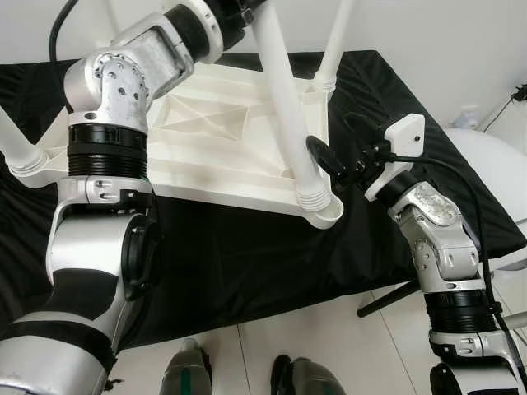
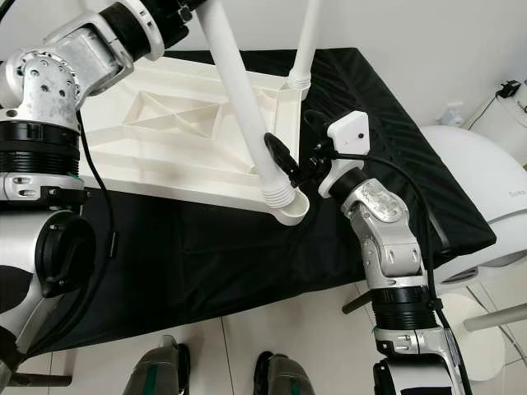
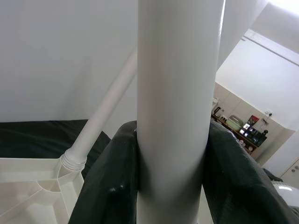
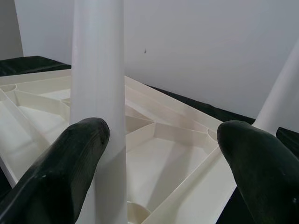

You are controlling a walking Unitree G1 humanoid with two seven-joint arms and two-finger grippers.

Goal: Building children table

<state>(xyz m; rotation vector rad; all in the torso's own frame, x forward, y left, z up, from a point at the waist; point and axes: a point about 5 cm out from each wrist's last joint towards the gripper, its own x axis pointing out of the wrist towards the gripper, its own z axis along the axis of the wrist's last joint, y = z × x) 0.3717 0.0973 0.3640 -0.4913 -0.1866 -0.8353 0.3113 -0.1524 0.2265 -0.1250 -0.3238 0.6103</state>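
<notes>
1. Nearest to us, our two feet [image 1: 247, 374] stand on the pale tiled floor [image 1: 329, 329] at the near edge of the work surface
2. Beyond them a black cloth [image 1: 247, 255] covers the low surface, and the white plastic tabletop [image 1: 222, 140] lies on it upside down, its ribbed underside facing up
3. At the tabletop's near right corner we see a round socket [image 2: 292, 210], with the ridged lower end of a white table leg [image 1: 288, 107] right at its rim; whether the leg is seated in it we cannot tell
4. Our left gripper [image 3: 170, 186] is up high at the far side, clamped around the upper part of that leg, with a black finger [image 3: 112, 182] pressed on each side of the tube
5. Our right gripper [image 4: 159, 154] reaches in from the right at the leg's lower end, just above the socket; its jaws stand wide, one fingertip [image 4: 70, 163] touching the leg and the other well clear of it, so it grips nothing
6. A second leg [image 1: 336, 41] stands upright in the far right corner of the tabletop, and a third leg [image 1: 16, 144] rises at the left corner
7. To the right of the cloth stands a rounded white object [image 2: 478, 181]
</notes>
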